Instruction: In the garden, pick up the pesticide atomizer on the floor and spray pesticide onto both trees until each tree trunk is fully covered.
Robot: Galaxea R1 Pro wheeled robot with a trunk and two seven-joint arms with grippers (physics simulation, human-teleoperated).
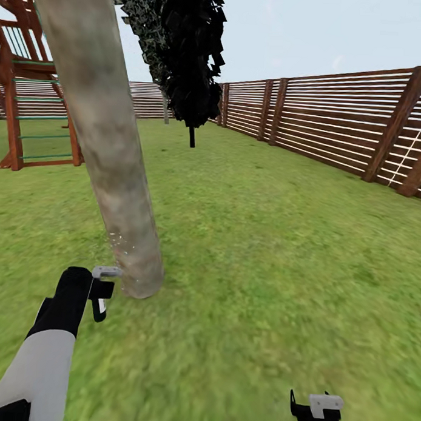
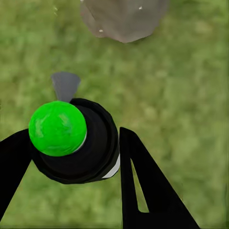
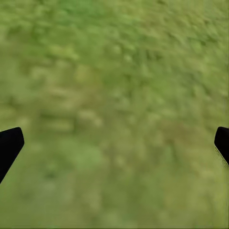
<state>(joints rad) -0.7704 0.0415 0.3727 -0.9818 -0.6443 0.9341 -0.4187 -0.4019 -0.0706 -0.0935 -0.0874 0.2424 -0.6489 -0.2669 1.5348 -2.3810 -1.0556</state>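
Item: my left gripper (image 2: 74, 164), jaws closed round the pesticide atomizer (image 2: 78, 143), a black body with a bright green cap (image 2: 57, 128) and a grey nozzle (image 2: 65, 85); in the left wrist view the nozzle points toward the base of the tree trunk (image 2: 125, 18). In the head view the left gripper (image 1: 101, 291) sits at about 8 o'clock, just beside the foot of the tree trunk (image 1: 98, 127), a mottled grey-beige column leaning up toward 11 o'clock. Item: pesticide (image 1: 118, 240), fine white specks low on the trunk above my left gripper; a few specks also show on the trunk in the left wrist view. Item: my right gripper (image 1: 316, 411), at 5 o'clock, well apart from the trunk; in the right wrist view its fingertips (image 3: 9, 145) stand wide apart, with nothing between them but grass. Item: floor (image 1: 264, 249), green grass throughout. Item: dark conifer (image 1: 185, 58) at 12 o'clock; brown slatted fence (image 1: 335, 124) from 1 to 3 o'clock; wooden climbing frame (image 1: 32, 101) at 10 o'clock.
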